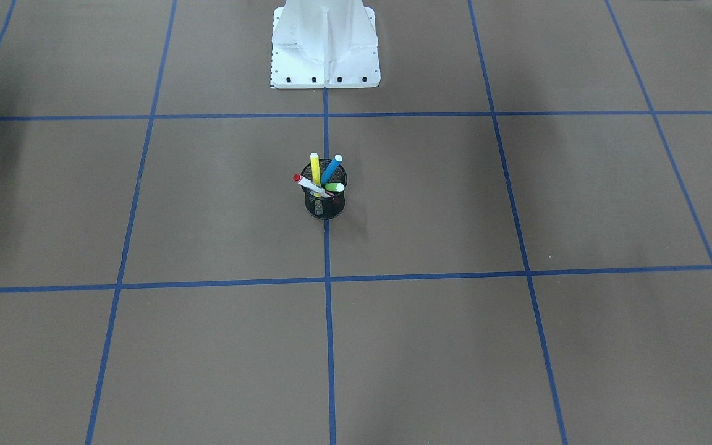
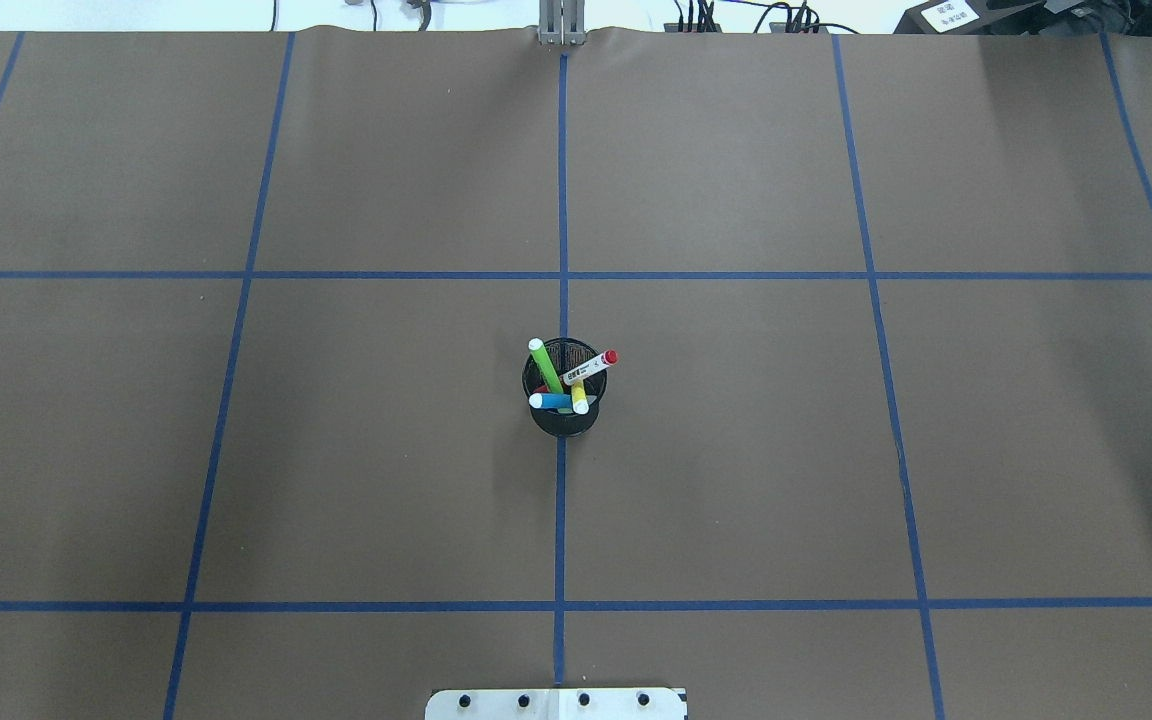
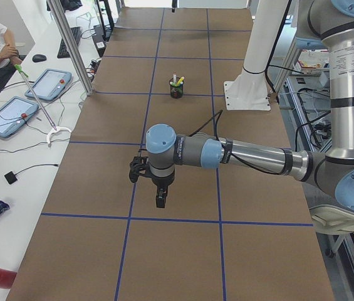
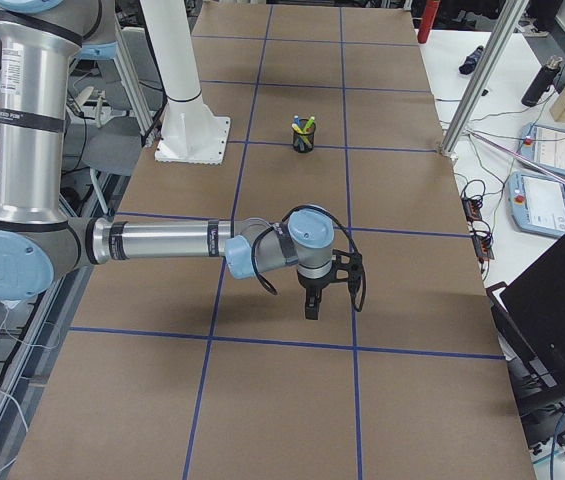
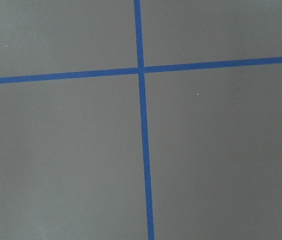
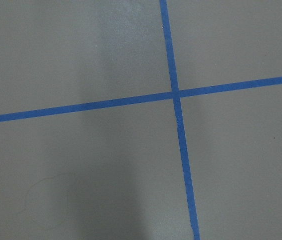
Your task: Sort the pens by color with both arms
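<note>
Yellow pen, blue pen, light green pen and white pen with red caps stand bunched in a black mesh cup. They cross one another, tips fanned above the rim. Seen from overhead, the green and blue tips lean to the robot's left and the red cap to its right. The cup sits mid-tabletop on the centre one of the blue tape lines, a little way out from the white pedestal base. Brown paper covers the tabletop.

No pen looks sorted yet, so the step in hand is probably the first reach to the cup. To do it well, each hand should take a pen leaning toward its own side. It should close high on the barrel, where the pen stands free of the others, then lift along the pen's lean so the light cup is not dragged or tipped. One hand at a time over the cup seems safer.

Both hands are well apart from the pens. The left hand hangs fingers-down over bare tabletop far to the robot's left of the cup, and the right hand likewise far to its right. All four pens are in the cup, so neither hand holds one; how far open either hand is cannot be told from these side views
</note>
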{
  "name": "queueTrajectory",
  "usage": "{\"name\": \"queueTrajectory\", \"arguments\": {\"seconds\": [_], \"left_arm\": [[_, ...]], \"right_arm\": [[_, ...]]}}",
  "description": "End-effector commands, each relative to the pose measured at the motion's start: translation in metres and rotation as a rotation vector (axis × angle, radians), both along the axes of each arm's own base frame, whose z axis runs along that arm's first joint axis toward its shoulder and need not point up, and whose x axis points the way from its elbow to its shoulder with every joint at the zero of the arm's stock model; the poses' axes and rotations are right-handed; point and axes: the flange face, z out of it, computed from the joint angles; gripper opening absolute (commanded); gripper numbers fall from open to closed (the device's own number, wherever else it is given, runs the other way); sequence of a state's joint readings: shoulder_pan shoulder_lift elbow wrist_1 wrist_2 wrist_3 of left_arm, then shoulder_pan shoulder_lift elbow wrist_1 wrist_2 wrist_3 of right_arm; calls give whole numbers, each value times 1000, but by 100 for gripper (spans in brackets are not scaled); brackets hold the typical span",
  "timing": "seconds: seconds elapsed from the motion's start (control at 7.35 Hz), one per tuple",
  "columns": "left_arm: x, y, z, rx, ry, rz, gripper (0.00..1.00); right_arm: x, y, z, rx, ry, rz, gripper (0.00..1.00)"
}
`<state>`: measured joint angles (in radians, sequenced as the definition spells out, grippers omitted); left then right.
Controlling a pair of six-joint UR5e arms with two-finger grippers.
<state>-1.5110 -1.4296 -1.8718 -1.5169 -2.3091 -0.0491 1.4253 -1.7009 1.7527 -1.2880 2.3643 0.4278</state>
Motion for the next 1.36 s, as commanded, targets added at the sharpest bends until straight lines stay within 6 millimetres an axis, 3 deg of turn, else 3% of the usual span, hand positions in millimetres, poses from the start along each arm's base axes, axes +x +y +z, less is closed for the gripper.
{"name": "queueTrajectory", "arguments": {"seconds": [0.0,0.27,0.54,0.68,0.82,0.95,1.09,1.22], "left_arm": [[1,-1,-3,6,1,2,100],[2,-3,-4,38,4,2,100],[2,-3,-3,40,4,3,100],[2,-3,-1,37,3,3,100],[2,-4,-1,36,3,2,100],[2,-6,1,34,3,5,100],[3,-8,3,34,3,5,100],[3,-10,4,32,3,5,100]], "right_arm": [[-46,-1,-43,31,-39,-54,100],[-104,-35,-119,93,-63,-54,99],[-183,-47,-188,132,-71,-53,99],[-237,-44,-223,148,-76,-50,98],[-277,-44,-263,141,-80,-50,98],[-316,-46,-325,113,-55,-75,98],[-356,-32,-379,127,6,-100,98],[-393,-11,-407,189,36,-96,98]]}}
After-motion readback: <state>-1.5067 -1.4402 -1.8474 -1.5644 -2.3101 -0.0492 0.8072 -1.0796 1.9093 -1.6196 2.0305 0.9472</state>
